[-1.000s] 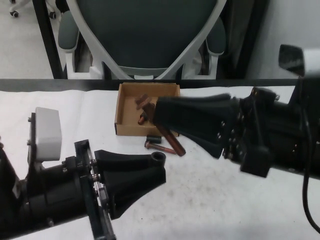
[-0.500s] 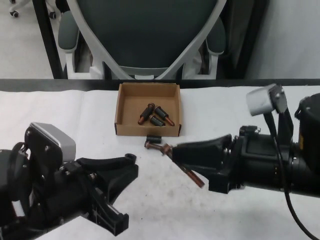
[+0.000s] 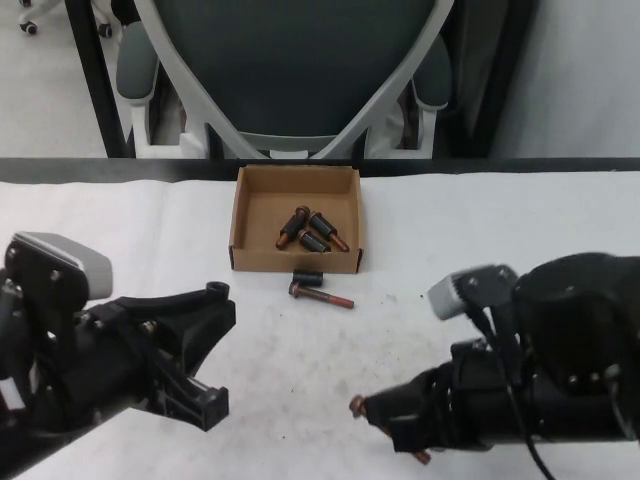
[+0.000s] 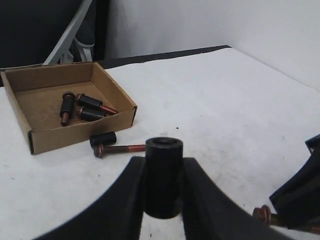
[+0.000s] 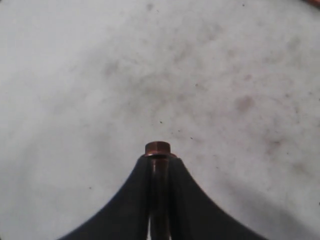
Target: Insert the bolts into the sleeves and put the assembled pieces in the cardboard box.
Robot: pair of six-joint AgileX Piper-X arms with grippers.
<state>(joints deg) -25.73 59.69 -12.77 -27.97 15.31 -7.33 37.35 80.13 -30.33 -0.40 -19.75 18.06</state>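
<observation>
Lowest in the high view, our right gripper (image 5: pixel 158 161) pinches a copper bolt (image 5: pixel 157 148) just under its head. At lower left, our left gripper (image 4: pixel 164 162) is pressed onto a black sleeve (image 4: pixel 163 180) whose open bore shows. The two parts are well apart. If the bolt tilts in that thin grip, we judge it could catch the sleeve's rim and slip or drop. Higher up, a loose sleeve (image 3: pixel 306 278) and spare bolt (image 3: pixel 322 296) lie just before the cardboard box (image 3: pixel 295 262), which holds three assembled pieces (image 3: pixel 308 231).
</observation>
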